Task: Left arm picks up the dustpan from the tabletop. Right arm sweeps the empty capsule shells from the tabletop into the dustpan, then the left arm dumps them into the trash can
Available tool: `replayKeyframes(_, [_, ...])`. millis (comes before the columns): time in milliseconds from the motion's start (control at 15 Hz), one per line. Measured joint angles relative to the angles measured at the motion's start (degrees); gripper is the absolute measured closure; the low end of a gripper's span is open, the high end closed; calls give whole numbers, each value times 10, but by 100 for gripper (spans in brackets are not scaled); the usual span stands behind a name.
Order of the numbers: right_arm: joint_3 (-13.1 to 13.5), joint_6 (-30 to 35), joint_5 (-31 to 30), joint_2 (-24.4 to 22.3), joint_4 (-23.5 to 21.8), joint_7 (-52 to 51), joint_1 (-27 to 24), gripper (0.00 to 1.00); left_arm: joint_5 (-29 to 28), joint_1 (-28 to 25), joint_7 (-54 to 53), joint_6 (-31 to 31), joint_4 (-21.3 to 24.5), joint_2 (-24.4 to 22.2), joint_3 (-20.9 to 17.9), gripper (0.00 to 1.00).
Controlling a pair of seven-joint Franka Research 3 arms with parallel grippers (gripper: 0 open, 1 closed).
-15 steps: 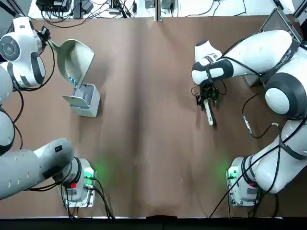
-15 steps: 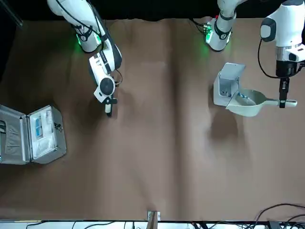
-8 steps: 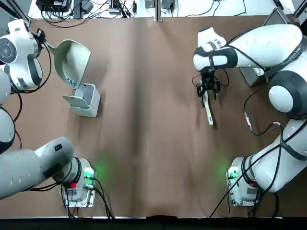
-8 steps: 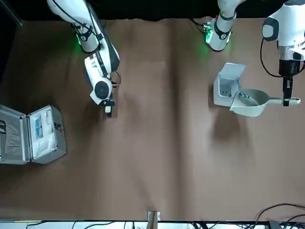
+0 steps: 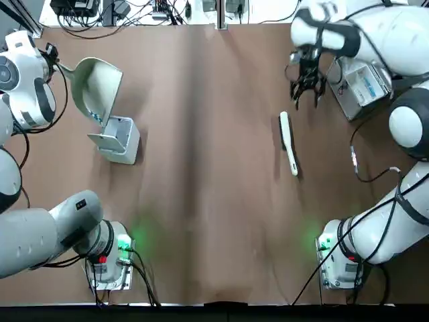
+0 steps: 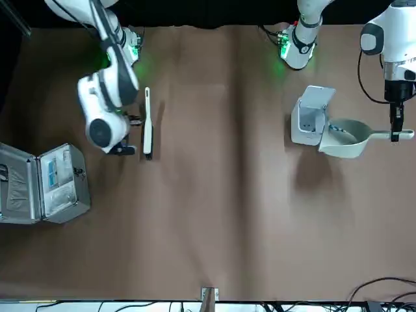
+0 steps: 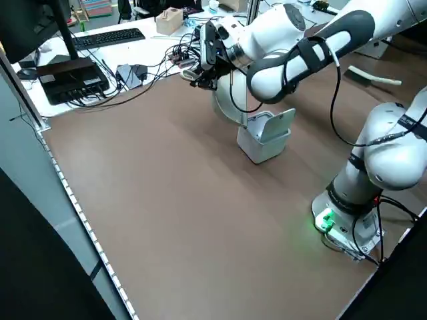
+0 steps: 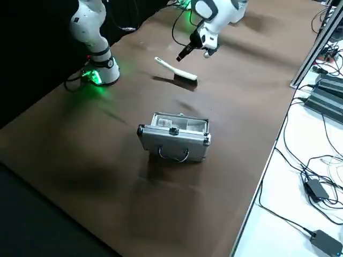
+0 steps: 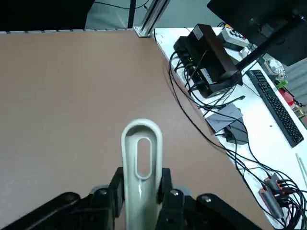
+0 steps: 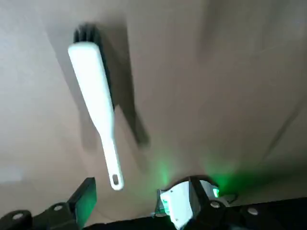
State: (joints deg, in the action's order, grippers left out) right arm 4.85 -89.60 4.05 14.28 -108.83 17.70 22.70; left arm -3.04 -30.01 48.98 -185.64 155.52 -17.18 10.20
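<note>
My left gripper is shut on the handle of the cream dustpan, at the far left of the tabletop. The pan tilts down with its lip over the open grey trash can. A few pale blue capsule shells lie at that lip. In the front view the dustpan meets the trash can. My right gripper hangs open and empty above the table, beyond the white brush lying flat there.
An open silver case with packets inside sits at the far right edge, near the right arm's elbow. Cables and electronics lie past the far table edge. Both arm bases glow green at the near edge.
The right gripper has let go of the brush, opened and moved up and away toward the far right. The brush now lies alone on the table. The left arm shifted the dustpan slightly.
</note>
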Motion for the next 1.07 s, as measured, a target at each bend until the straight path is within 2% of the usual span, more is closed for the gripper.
replayKeyframes(200, [2, 56, 0, -4, 77, -50, -48, 14, 0, -2, 0, 0, 1, 0, 5, 67])
replayKeyframes(400, [3, 82, 0, -4, 145, -106, -91, 10, 0, -3, 4, -3, 2, -5, 38, 67])
replayKeyframes(467, [3, 86, -1, -4, 180, -139, -112, 8, 0, -3, 4, -12, 5, -12, 43, 67])
replayKeyframes(600, [3, 86, -1, -4, 209, -151, -131, 2, 0, -7, 4, -25, 12, -16, 43, 67])
replayKeyframes(1067, [4, 88, -1, -6, 325, -158, -166, 1, 0, -21, 2, -57, 38, -31, 54, 67])
